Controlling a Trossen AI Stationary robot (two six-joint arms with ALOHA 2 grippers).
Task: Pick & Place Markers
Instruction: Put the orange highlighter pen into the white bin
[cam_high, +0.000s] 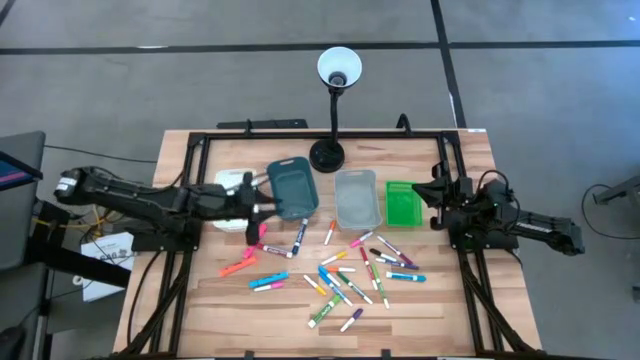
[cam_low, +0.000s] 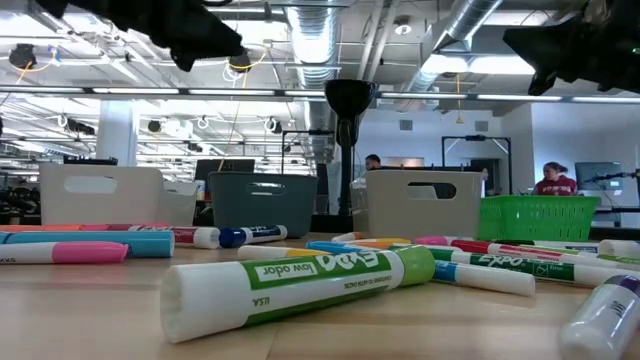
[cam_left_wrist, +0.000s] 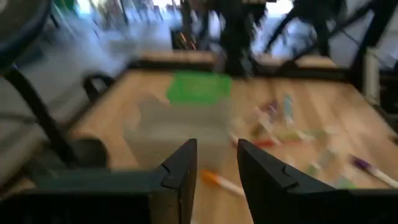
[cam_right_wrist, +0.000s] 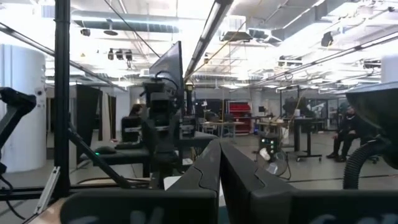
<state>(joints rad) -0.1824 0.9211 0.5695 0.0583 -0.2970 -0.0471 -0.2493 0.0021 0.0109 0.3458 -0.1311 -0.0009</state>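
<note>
Several markers (cam_high: 345, 270) in orange, pink, blue, green and purple lie flat and scattered on the wooden table; a green one (cam_low: 300, 285) lies nearest in the low view. My left gripper (cam_high: 266, 211) hovers open above the table beside the dark teal bin (cam_high: 293, 188), on its left. In the left wrist view nothing is between its fingers (cam_left_wrist: 217, 171), and an orange marker (cam_left_wrist: 219, 182) lies on the table below them. My right gripper (cam_right_wrist: 219, 168) is shut and holds nothing, raised at the table's right edge near the green bin (cam_high: 403, 203).
Four bins stand in a row across the table's middle: a white one (cam_high: 232, 186), the dark teal one, a clear grey one (cam_high: 356, 198) and the green one. A black desk lamp (cam_high: 327, 155) stands behind them. A black frame (cam_high: 300, 136) borders the table.
</note>
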